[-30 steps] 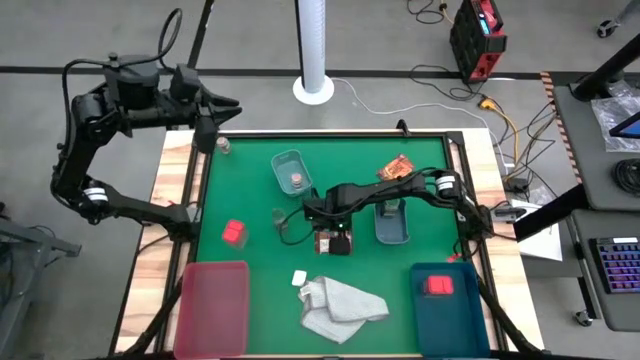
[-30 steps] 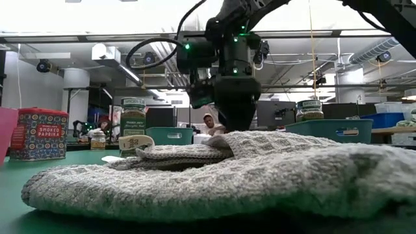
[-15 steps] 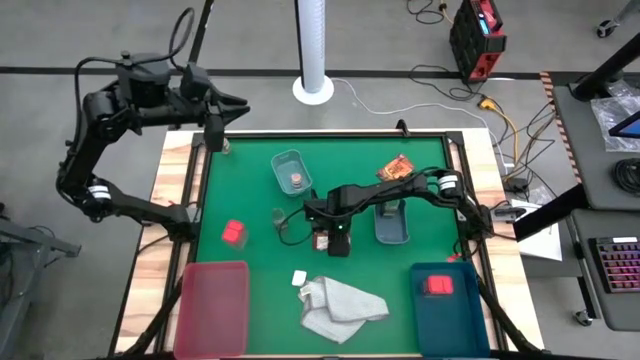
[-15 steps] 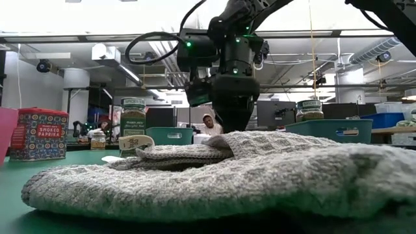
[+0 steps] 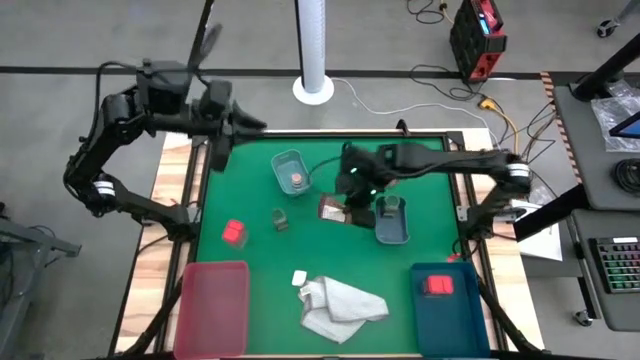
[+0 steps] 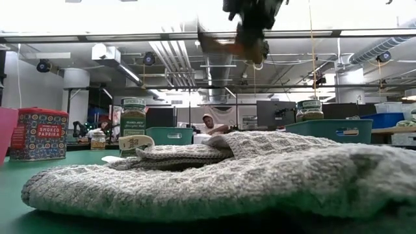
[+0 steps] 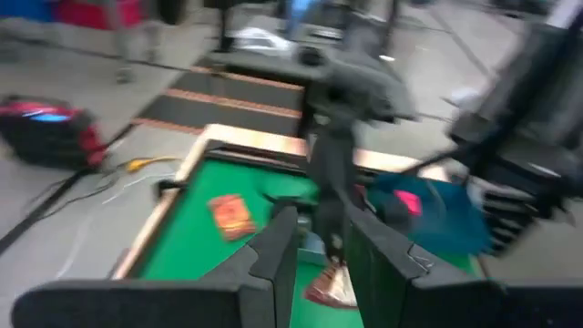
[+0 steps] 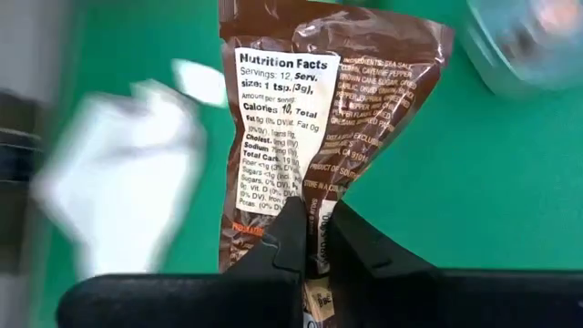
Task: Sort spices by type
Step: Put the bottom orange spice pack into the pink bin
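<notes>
My right gripper (image 8: 317, 239) is shut on a brown spice packet (image 8: 310, 118) high over the table's middle (image 5: 350, 205). My left gripper (image 7: 321, 260) hovers open and empty over the far left corner (image 5: 250, 122). A red-orange packet (image 5: 397, 168) lies flat at the far right. One pale tray (image 5: 283, 160) holds a pink-topped jar (image 5: 297, 180); another tray (image 5: 392, 232) holds a greenish jar (image 5: 392, 206). A second greenish jar (image 5: 281, 220) and a red block (image 5: 234, 233) stand on the green mat. My right gripper pinches the packet's crumpled end (image 8: 314, 214) between its two fingers, coming from above. The packet is lifted clear of the table (image 6: 221, 42) and sticks out sideways from the fingers toward the table's left, its printed back turned up.
A white knitted cloth (image 5: 340, 305) lies at the near middle with a small white piece (image 5: 298, 278) beside it. A pink bin (image 5: 212, 305) stands near left. A dark blue bin (image 5: 462, 310) near right holds a red block (image 5: 438, 285).
My right gripper has taken hold of the brown packet, lifted it off the mat and carried it up and toward the far edge. My left arm has swung toward the table's right.
</notes>
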